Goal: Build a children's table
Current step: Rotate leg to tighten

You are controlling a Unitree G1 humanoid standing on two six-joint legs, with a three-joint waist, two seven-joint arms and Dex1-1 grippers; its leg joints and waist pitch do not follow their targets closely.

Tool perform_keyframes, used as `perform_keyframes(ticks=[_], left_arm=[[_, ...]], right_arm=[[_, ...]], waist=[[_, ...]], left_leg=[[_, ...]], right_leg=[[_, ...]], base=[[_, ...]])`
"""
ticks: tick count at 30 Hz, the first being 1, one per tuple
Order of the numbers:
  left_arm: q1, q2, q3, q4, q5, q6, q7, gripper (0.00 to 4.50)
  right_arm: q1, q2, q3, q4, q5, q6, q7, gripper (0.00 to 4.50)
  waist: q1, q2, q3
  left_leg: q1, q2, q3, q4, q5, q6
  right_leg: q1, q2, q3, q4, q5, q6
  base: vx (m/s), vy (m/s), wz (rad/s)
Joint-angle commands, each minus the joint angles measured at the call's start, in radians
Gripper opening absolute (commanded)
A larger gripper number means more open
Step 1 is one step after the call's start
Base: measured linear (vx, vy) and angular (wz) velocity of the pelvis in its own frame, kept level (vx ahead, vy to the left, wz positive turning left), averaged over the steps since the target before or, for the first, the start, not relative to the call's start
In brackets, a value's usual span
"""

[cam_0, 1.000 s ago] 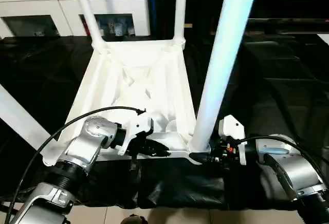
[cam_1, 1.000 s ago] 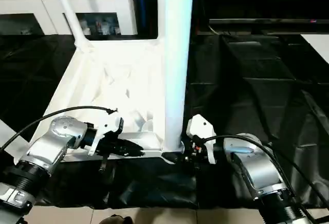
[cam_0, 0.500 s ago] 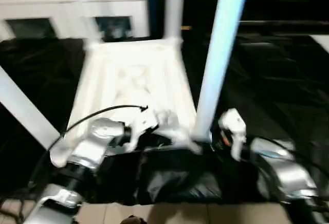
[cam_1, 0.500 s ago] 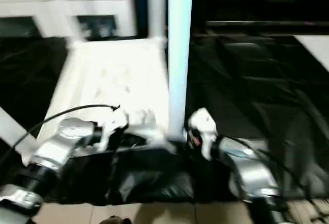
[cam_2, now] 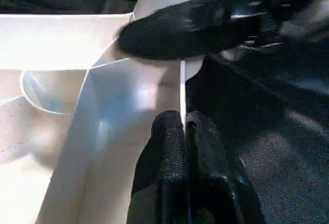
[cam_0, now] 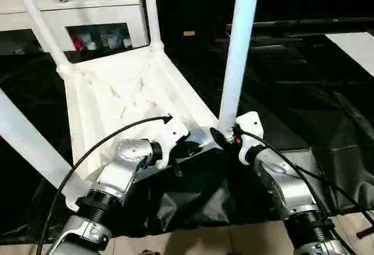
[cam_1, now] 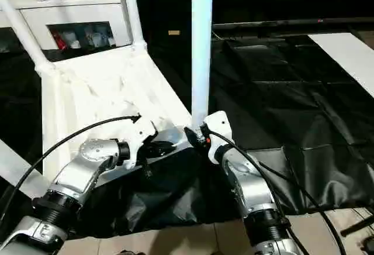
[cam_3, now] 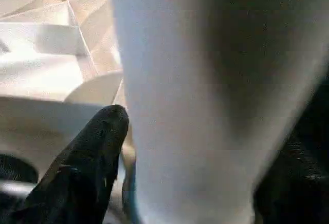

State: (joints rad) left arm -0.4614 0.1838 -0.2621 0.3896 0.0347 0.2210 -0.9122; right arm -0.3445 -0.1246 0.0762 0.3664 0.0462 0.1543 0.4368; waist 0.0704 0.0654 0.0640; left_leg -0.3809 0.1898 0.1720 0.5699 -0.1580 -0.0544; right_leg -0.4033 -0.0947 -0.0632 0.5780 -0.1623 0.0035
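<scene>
Your children's table (cam_0: 123, 100) is lying upside down on the black sheet (cam_0: 304, 109), its ribbed underside facing up and its legs standing in the corner sockets; your left gripper (cam_2: 184, 126) is pinching the thin near rim of the top, fingers together on the edge; your right gripper (cam_0: 225, 138) is clamping the base of the near right leg (cam_0: 236, 50) where it is sitting in its socket, one finger (cam_3: 90, 157) on each side; behind, a white cabinet (cam_0: 87, 15) is holding small items in its shelf opening.
</scene>
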Motion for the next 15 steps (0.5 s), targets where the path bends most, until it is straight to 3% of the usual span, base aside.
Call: perform_keyframes(ticks=[1, 4, 6, 7, 8, 10, 11, 15], left_arm=[[-0.014, -0.066, -0.056, -0.074, -0.053, -0.038, -0.054, 0.00], [-0.014, -0.055, -0.051, -0.069, -0.054, -0.041, -0.064, 0.00], [-0.018, -0.044, -0.048, -0.059, -0.056, -0.049, -0.078, 0.00], [-0.018, -0.042, -0.048, -0.057, -0.056, -0.050, -0.081, 0.00], [-0.021, -0.027, -0.044, -0.055, -0.072, -0.056, -0.111, 0.00], [-0.021, -0.015, -0.044, -0.055, -0.079, -0.061, -0.134, 0.00], [-0.022, -0.001, -0.044, -0.053, -0.086, -0.068, -0.161, 0.00], [-0.028, 0.037, -0.050, -0.039, -0.097, -0.091, -0.242, 0.00]], right_arm=[[0.022, 0.008, 0.078, -0.021, 0.025, 0.028, 0.108, 3.83], [0.060, -0.081, 0.086, -0.079, 0.033, 0.012, 0.200, 4.02], [0.086, -0.148, 0.061, -0.121, 0.064, 0.007, 0.273, 4.02], [0.090, -0.159, 0.055, -0.127, 0.071, 0.007, 0.286, 4.02], [0.115, -0.237, 0.016, -0.157, 0.106, 0.005, 0.364, 4.02], [0.134, -0.285, -0.001, -0.176, 0.121, -0.007, 0.415, 4.02], [0.158, -0.342, -0.026, -0.199, 0.141, -0.014, 0.481, 4.02], [0.213, -0.462, -0.099, -0.254, 0.220, 0.018, 0.599, 4.02]], waist=[[0.005, -0.008, -0.068], [0.024, -0.006, -0.076], [0.032, -0.007, -0.081], [0.035, -0.007, -0.081], [0.042, -0.003, -0.087], [0.049, -0.005, -0.088], [0.056, 0.000, -0.087], [0.071, -0.003, -0.084]], left_leg=[[0.022, 0.030, -0.007, -0.070, -0.346, 0.015], [0.015, 0.030, -0.003, -0.061, -0.255, 0.049], [0.017, 0.031, 0.001, -0.052, -0.219, 0.073], [0.014, 0.032, 0.000, -0.051, -0.200, 0.082], [0.007, 0.030, 0.000, -0.046, -0.154, 0.105], [0.009, 0.032, 0.001, -0.041, -0.142, 0.119], [0.009, 0.033, 0.001, -0.040, -0.150, 0.130], [0.008, 0.036, 0.001, -0.042, -0.197, 0.127]], right_leg=[[0.034, -0.044, 0.034, -0.073, -0.309, -0.186], [0.045, -0.044, 0.036, -0.060, -0.207, -0.201], [0.044, -0.042, 0.037, -0.055, -0.149, -0.218], [0.046, -0.042, 0.037, -0.051, -0.129, -0.224], [0.052, -0.043, 0.033, -0.043, -0.084, -0.234], [0.049, -0.041, 0.033, -0.042, -0.070, -0.240], [0.050, -0.042, 0.033, -0.041, -0.077, -0.243], [0.049, -0.046, 0.032, -0.051, -0.173, -0.227]], base=[[0.000, 0.000, 0.00], [0.000, 0.000, 0.00], [0.000, 0.000, 0.00], [0.000, 0.000, 0.00], [0.000, 0.000, 0.00], [0.000, 0.000, 0.00], [0.000, 0.000, 0.00], [0.000, 0.000, 0.00]])
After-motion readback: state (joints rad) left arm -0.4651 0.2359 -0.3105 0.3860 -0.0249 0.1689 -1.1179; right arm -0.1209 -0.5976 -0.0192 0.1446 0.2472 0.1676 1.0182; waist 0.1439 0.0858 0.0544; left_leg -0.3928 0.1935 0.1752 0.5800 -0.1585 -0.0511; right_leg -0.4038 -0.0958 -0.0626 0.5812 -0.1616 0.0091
